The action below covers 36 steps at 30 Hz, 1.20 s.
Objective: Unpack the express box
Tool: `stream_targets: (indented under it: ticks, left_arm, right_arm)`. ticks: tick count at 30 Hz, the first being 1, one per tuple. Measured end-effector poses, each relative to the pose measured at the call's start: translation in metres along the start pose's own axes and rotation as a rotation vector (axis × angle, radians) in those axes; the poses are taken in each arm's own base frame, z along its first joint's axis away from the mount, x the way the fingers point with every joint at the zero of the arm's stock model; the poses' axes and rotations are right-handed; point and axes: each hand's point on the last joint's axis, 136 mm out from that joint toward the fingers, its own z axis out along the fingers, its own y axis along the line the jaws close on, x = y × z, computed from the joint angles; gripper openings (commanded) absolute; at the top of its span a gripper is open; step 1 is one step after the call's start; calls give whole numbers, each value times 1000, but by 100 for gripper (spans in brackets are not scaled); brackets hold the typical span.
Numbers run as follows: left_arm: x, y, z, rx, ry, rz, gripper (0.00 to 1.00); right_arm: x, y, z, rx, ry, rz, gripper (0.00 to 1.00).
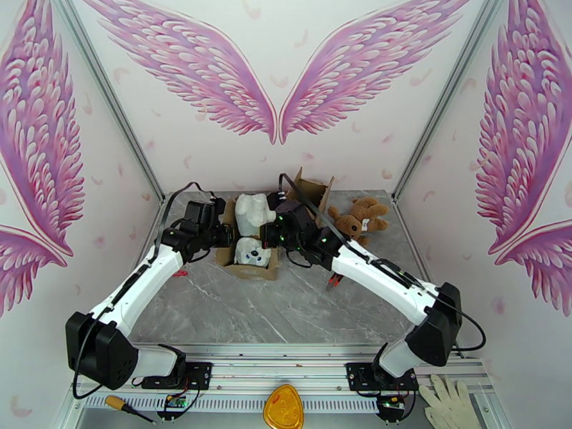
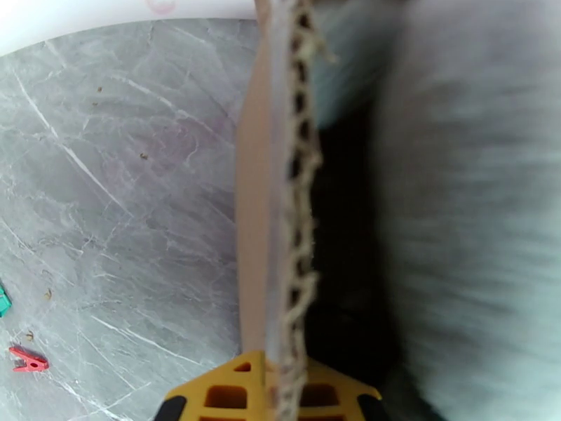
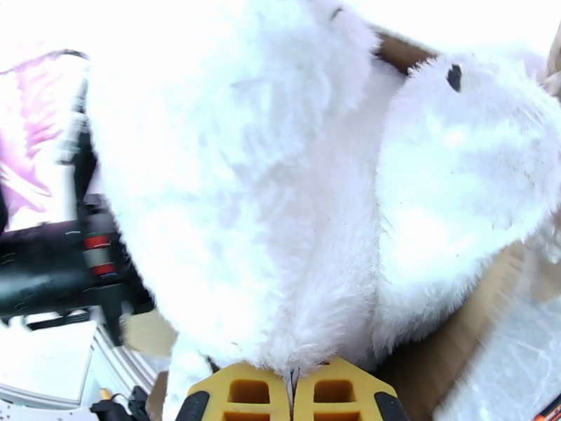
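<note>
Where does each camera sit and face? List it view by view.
Top external: above and behind, facing down at the brown cardboard box; both arms show.
Left wrist: on the left gripper, along the box wall it clamps.
Right wrist: on the right gripper, facing the fluffy white plush toy it pinches.
Both wrist views share box and plush.

No text, label, brand, number or sign can be read anywhere. The cardboard faces of the express box [image 1: 247,272] are too small in the top view, and too close and blurred in the wrist views, for any print to be made out.
</note>
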Motion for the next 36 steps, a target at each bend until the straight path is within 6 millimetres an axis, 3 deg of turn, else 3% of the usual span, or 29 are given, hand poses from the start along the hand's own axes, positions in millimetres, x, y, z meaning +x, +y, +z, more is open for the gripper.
stream_targets:
  ticks: [7,11,15,19,23,27,32,36]
  left_arm:
    - [1,8,9,-32,56,-22,0]
    - [-6,10,6,-40,48,-38,0]
    - [-18,15,3,-40,43,-47,0]
    - [-33,15,16,3,57,-56,0]
    - [-40,8,37,70,97,-69,0]
    - [-44,-2,50,133,127,-84,0]
    - [-53,-7,58,163,131,-107,0]
    - [-53,-6,65,161,135,-134,0]
  right_arm:
    - [-53,18,-54,-64,-222,-10,0]
    - [-73,13,-85,-24,-309,-25,0]
    - [-86,-21,-122,118,-368,-15,0]
    - [-90,-81,-173,324,-425,37,0]
    - [-69,-147,-221,555,-431,109,0]
    - [-30,-196,-246,742,-359,162,0]
    - [16,-247,-262,933,-245,218,0]
    - [55,-289,-259,1041,-127,263,0]
